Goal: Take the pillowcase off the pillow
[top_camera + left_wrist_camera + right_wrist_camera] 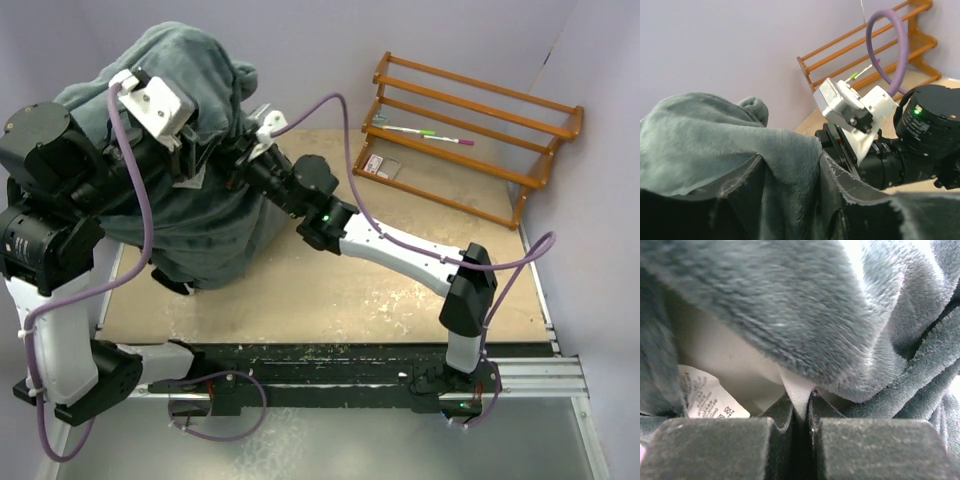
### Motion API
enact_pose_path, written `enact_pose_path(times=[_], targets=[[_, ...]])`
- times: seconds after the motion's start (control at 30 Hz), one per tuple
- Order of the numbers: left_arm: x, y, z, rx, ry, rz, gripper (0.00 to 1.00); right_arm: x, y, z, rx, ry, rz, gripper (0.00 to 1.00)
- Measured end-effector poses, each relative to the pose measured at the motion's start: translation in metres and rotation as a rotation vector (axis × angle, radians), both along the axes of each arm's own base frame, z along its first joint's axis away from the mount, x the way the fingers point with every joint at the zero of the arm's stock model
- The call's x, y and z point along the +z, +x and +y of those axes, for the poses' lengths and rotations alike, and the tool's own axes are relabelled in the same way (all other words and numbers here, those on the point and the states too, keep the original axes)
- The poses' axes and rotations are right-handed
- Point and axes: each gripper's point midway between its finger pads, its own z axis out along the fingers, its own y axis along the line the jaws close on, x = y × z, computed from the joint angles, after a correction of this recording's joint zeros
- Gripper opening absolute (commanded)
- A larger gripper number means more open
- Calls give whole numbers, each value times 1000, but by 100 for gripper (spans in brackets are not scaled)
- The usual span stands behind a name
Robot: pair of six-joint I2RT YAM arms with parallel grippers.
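The pillowcase (200, 200) is a big, soft, grey heap at the far left of the table (400, 290), and it stands up tall like a little hill. Only its fuzzy grey side shows. The left arm (60, 190) comes up on the left and pokes into the near side of the heap. The left pincer (185, 150) goes into the folds, and it is partly open. From the left wrist you see grey cloth between the pincer's dark fingers. The right arm's white camera box (842, 105) is just past it, and a purple cable (900, 45) loops above. The right arm (400, 250) reaches from the near right across the table to the heap. The right pincer (802, 415) is closed. Its two dark fingers (715, 445) pinch a small fold of white cloth that belongs to the pillow (725, 360). The pillow is inside the pillowcase, and only a pale patch of it peeks out under the grey fuzz. A white washing tag (705, 395) with tiny print hangs at the left, next to that patch. At the far right of the table, well away from the heap, there is a wooden rack (470, 130). Two pens lie on it, one with a green tip (408, 130) and one with a pink tip (448, 140). A small flat packet (385, 167) sits at its low left end.
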Motion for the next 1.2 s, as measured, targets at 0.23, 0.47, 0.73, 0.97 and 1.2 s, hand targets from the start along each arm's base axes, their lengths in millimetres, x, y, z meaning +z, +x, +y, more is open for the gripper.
enact_pose_path(times=[0.23, 0.47, 0.73, 0.97, 1.2], targets=[[-11, 0, 21, 82, 138, -143, 50, -4, -50, 35, -32, -57, -29, 0], [-15, 13, 45, 190, 344, -261, 57, -21, -59, 23, -103, -82, -11, 0], [-17, -28, 35, 7, 431, -209, 79, -19, -35, 4, -195, -83, 13, 0], [-56, -67, 28, -145, 460, -121, 79, -11, -28, 1, -207, -104, 19, 0], [-71, -22, 32, -22, 494, -183, 80, -12, -27, 2, -211, -111, 21, 0]])
